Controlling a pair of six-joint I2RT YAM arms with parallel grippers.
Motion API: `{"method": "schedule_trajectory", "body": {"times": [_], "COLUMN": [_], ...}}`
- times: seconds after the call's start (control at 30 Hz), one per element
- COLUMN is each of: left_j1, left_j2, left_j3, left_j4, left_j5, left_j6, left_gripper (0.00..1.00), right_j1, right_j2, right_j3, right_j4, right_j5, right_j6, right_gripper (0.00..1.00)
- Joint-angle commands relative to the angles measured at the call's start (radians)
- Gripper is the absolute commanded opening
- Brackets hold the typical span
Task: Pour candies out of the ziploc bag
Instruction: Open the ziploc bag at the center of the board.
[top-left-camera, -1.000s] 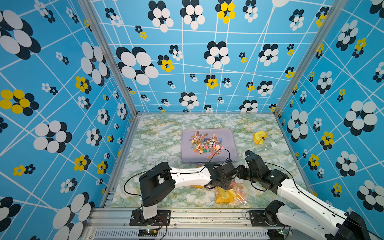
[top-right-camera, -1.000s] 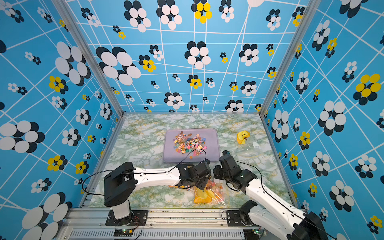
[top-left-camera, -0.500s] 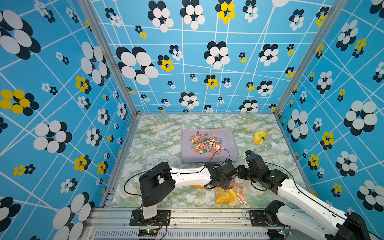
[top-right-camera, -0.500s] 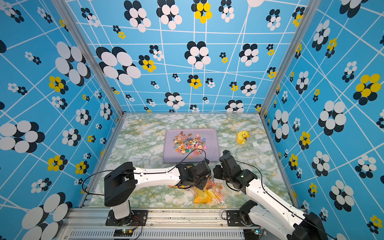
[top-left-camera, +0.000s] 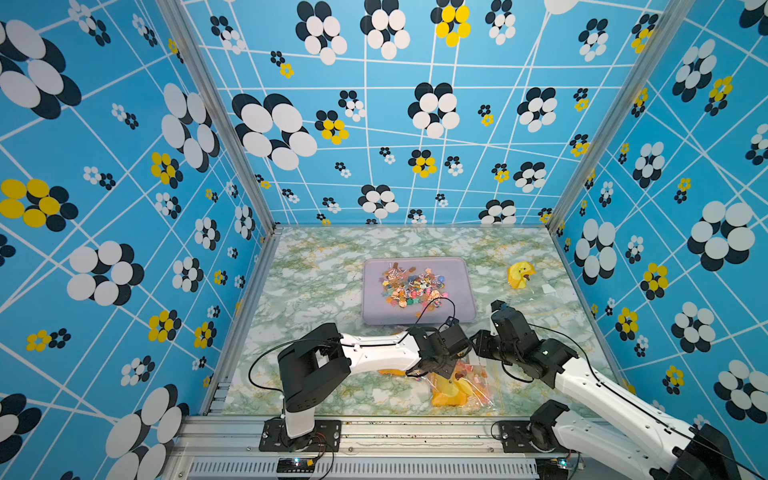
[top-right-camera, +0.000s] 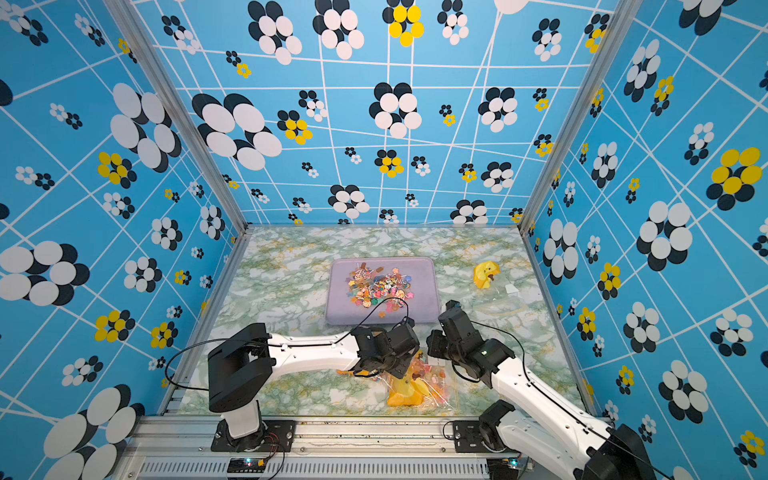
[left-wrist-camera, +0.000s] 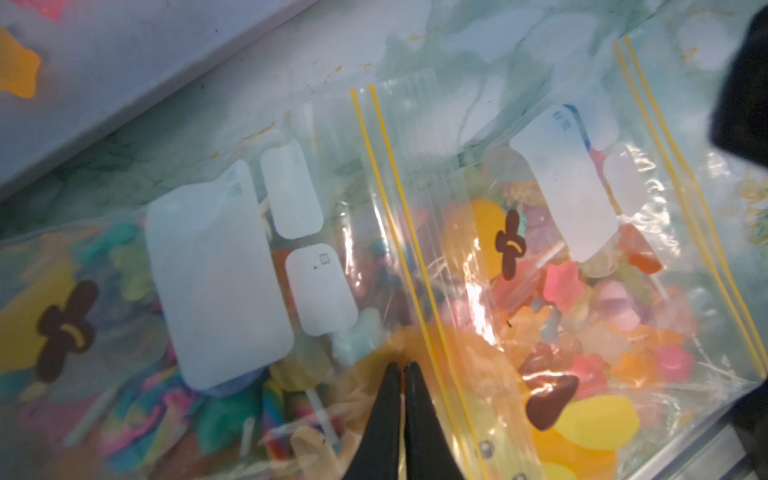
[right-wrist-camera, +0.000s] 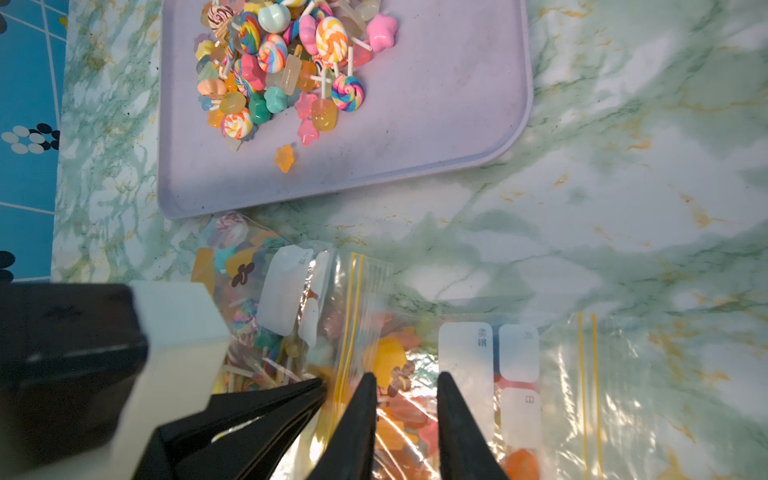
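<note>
Candies (top-left-camera: 411, 286): one loose heap, too many to count, lies on the single lilac tray (top-left-camera: 457, 303) in the middle of the marbled table (top-left-camera: 316, 282). More remain inside film. We count two bags lying flat, side by side and touching, between the tray's near edge and the front rail.

The ziploc bag (left-wrist-camera: 187, 316) lies under the left arm, one corner just beside the tray. It has three white label patches and a double yellow zip line. The second bag (right-wrist-camera: 478, 399) lies under the right arm and is likewise part full; it shows as an orange-yellow patch in both top views.

Left gripper (left-wrist-camera: 401, 368): jaws clenched, tips meeting on the ziploc bag close to its zip line. The wrist view is blurred there, so we read it as probably pinching a fold of film.

Right gripper (right-wrist-camera: 405, 376): jaws parted, tips low over the second bag with film and sweets visible in the gap. It grasps nothing.

One yellow crumpled item (top-left-camera: 519, 274) lies well apart at the far right.

Step in hand, as we judge it: securing a hold on the ziploc bag by its mouth before any lift. One batch looks already poured and two bags are left.

Next move calls for:
- raising the pinched bag clear of its neighbour;
- checking that the zip is open, which we cannot tell from here;
- taking the free lip or the bottom edge with the right jaws;
- carrying the bag over the tray and tipping it mouth down, so nothing spills onto the table.
</note>
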Motion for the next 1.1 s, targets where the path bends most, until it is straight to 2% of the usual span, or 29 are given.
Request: {"method": "schedule_trajectory", "body": {"times": [0.0, 0.17, 0.27, 0.7, 1.07], "left_j1": [0.009, -0.021, -0.038, -0.071, -0.070], "left_j2": [-0.036, -0.053, -0.040, 0.085, 0.085], "left_j3": [-0.015, 0.042, 0.069, 0.153, 0.136], "left_j4": [-0.056, -0.099, -0.103, -0.129, -0.125], "left_j5": [-0.036, -0.074, -0.064, -0.067, -0.074], "left_j6": [0.016, 0.040, 0.032, -0.007, -0.012], "left_gripper": [0.10, 0.41, 0.50, 0.55, 0.46], "right_j1": [-0.006, -0.009, -0.012, -0.020, -0.025], "right_j2": [-0.007, -0.001, -0.002, -0.025, -0.037], "right_j3": [0.019, 0.026, 0.034, 0.025, 0.014], "right_j4": [0.004, 0.007, 0.004, -0.002, -0.003], "right_j5": [0.017, 0.018, 0.019, 0.023, 0.024], "right_j6": [0.003, 0.002, 0.000, -0.003, 0.000], "right_gripper": [0.28, 0.28, 0.28, 0.28, 0.28]}}
